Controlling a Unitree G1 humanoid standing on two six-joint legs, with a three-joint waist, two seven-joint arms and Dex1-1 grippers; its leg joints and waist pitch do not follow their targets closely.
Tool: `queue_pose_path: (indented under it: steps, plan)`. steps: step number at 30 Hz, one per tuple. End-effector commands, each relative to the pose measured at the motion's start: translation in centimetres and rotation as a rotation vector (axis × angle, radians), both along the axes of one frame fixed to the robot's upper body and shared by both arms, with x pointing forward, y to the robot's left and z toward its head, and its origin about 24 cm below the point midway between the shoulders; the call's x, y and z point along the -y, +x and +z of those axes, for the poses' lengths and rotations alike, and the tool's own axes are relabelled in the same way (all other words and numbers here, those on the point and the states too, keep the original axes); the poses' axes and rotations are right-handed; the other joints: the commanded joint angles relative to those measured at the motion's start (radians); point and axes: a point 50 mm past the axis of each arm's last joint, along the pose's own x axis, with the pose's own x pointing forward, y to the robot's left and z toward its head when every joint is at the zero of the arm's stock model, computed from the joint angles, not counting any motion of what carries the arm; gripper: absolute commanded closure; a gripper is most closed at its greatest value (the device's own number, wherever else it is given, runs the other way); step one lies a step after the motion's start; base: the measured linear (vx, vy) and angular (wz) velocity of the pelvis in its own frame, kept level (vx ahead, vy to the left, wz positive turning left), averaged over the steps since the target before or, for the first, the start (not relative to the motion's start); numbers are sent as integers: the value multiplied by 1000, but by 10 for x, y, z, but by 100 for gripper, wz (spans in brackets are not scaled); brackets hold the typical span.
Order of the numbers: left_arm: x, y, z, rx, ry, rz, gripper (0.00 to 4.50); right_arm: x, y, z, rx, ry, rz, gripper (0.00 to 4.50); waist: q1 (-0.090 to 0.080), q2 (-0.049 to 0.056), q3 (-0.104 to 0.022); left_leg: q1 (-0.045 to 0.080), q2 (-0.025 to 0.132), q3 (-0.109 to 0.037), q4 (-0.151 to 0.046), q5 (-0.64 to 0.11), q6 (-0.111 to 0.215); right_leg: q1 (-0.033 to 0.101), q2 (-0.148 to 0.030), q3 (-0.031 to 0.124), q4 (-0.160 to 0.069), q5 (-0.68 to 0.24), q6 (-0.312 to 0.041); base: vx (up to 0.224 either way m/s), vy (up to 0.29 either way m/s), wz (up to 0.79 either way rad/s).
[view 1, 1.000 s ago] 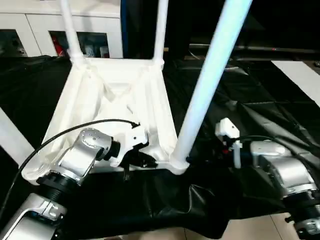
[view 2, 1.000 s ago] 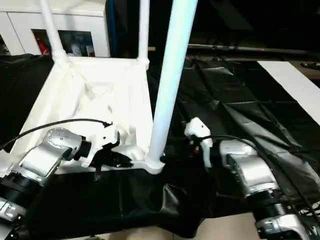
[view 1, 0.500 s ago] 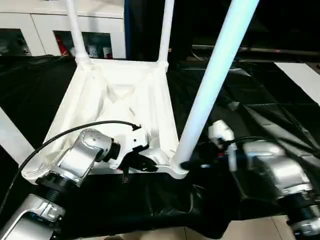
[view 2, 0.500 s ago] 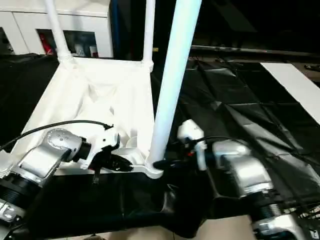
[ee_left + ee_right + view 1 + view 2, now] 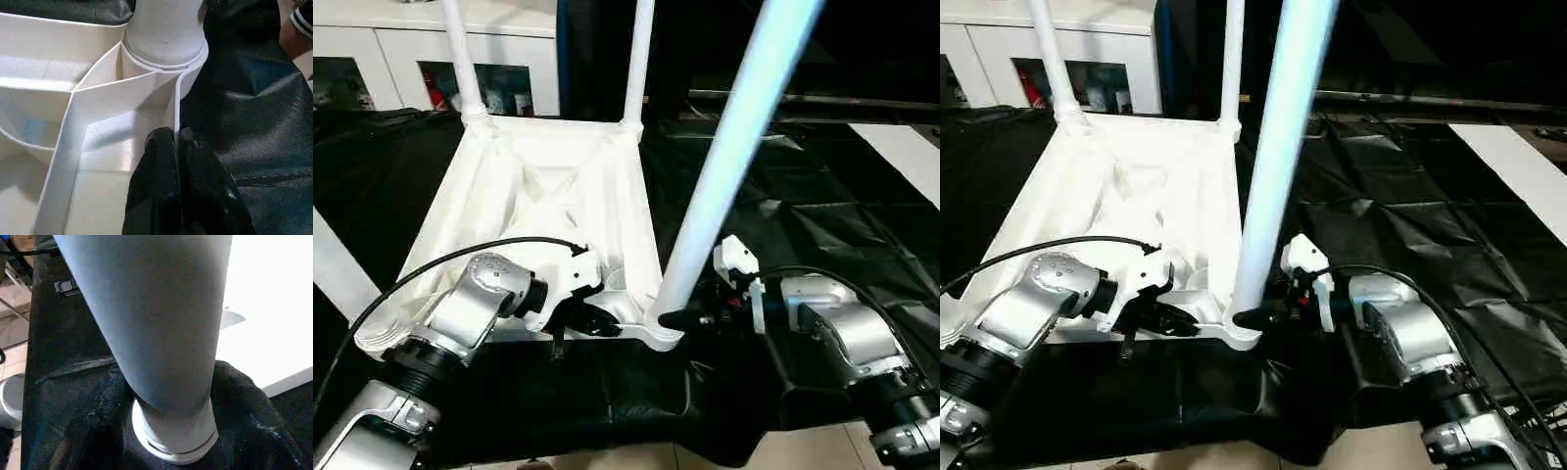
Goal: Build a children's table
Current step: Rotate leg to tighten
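Note:
The children's table lies upside down on black cloth, its white ribbed tabletop (image 5: 548,186) facing up. Two far legs (image 5: 639,59) stand in the back sockets, and another leg (image 5: 333,264) slants at the left edge. The near right leg (image 5: 724,166) rises from the front right corner socket (image 5: 661,328). My left gripper (image 5: 602,321) is shut on the tabletop's thin rim wall (image 5: 174,112) just beside that socket. My right gripper (image 5: 680,318) reaches in from the right and is closed around the base of the near right leg (image 5: 161,333), just above the socket.
The black-draped work table (image 5: 822,206) stretches to the right and front, its cloth bunched below the corner socket. White cabinets (image 5: 372,59) stand behind. A white board (image 5: 906,147) lies at the far right. Floor (image 5: 803,455) shows past the table's front edge.
My right gripper has moved left to the near right leg's base and narrowed around it. The left gripper has kept its hold on the rim. The camera tilted slightly.

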Motion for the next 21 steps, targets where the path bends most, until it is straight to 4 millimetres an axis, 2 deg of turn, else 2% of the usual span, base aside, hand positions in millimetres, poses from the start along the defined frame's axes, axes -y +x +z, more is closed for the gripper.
queue_pose_path:
  steps: [1, 4, 6, 8, 10, 11, 12, 13, 14, 15, 16, 17, 18, 19, 20, 21]
  plan:
    - [4, -1, -1, 6, -7, 3, 450, -7, -2, -4, -28, 13, 29, 248, 2, 4, -57, 12, 29, -3, -72, -277, -2, 45, -49, 37, -61, -303, -190, 0, 0, 0]
    - [3, 1, -2, 18, -4, 37, 450, -8, -4, -7, -47, 29, 18, 249, 1, 4, -56, 14, 30, -5, -73, -308, -14, 41, -49, 38, -64, -351, -172, 0, 0, 0]
    - [2, 8, -4, 54, 6, 118, 450, -9, -5, -11, -61, 52, -34, 249, 2, 3, -55, 14, 29, -6, -72, -318, -16, 41, -50, 38, -67, -372, -162, 0, 0, 0]
    - [3, 13, -5, 84, 13, 178, 450, -10, -3, -14, -57, 56, -89, 249, 2, 8, -53, 18, 29, -4, -72, -332, -20, 35, -49, 39, -73, -388, -159, 0, 0, 0]
    - [8, 21, -7, 120, 17, 267, 450, -11, 5, -25, -49, 28, -254, 249, -2, 4, -51, 16, 27, -7, -73, -350, -31, 35, -50, 35, -77, -440, -144, 0, 0, 0]
    - [10, 24, -8, 129, 18, 294, 450, -11, 7, -29, -50, 17, -306, 249, -5, 3, -47, 18, 23, -10, -72, -382, -39, 31, -52, 30, -87, -520, -118, 0, 0, 0]
    - [11, 25, -8, 135, 16, 313, 450, -11, 9, -31, -51, 10, -342, 251, -10, 1, -46, 17, 22, -13, -73, -395, -44, 33, -53, 27, -90, -563, -100, 0, 0, 0]
    - [21, 33, -8, 154, 2, 410, 450, -13, 15, -43, -74, -19, -504, 252, -17, -4, -45, 13, 21, -16, -73, -405, -49, 34, -57, 23, -99, -635, -68, -52, 6, -11]
    - [25, 35, -8, 160, -5, 446, 450, -14, 17, -48, -88, -29, -563, 252, -23, 1, -45, 20, 17, -21, -68, -430, -60, 25, -59, 14, -111, -697, -43, -52, 6, -11]
    - [27, 36, -8, 162, -7, 460, 450, -15, 18, -50, -95, -33, -586, 253, -36, 0, -44, 19, 13, -28, -65, -455, -60, 29, -57, 0, -121, -741, -18, -60, 12, -12]
    - [33, 39, -7, 170, -16, 493, 450, -18, 21, -53, -103, -45, -666, 253, -40, 3, -45, 20, 13, -30, -65, -468, -57, 31, -57, -5, -127, -752, -10, -51, 23, -13]
    - [46, 43, -7, 187, -28, 540, 450, -25, 28, -58, -115, -60, -801, 253, -45, 12, -45, 25, 17, -35, -66, -494, -54, 32, -59, -16, -136, -739, -15, -51, 23, -13]
    - [52, 44, -7, 194, -33, 550, 450, -29, 30, -59, -126, -61, -853, 254, -52, 16, -45, 27, 20, -36, -68, -513, -53, 32, -59, -23, -140, -723, -22, 0, 0, 0]
    - [58, 44, -7, 199, -36, 555, 450, -33, 33, -60, -137, -60, -900, 254, -70, 24, -45, 18, 27, -47, -79, -561, -64, 49, -55, -43, -141, -677, -22, 0, 0, 0]
    - [65, 44, -7, 206, -42, 545, 450, -40, 36, -59, -144, -56, -940, 254, -79, 42, -38, 23, 41, -60, -99, -664, -68, 61, -43, -61, -135, -613, -26, 0, 0, 0]
    - [67, 44, -7, 207, -43, 541, 450, -42, 37, -59, -145, -54, -947, 254, -84, 51, -37, 9, 59, -71, -128, -751, -71, 89, -38, -58, -97, -503, -43, -54, 52, -15]
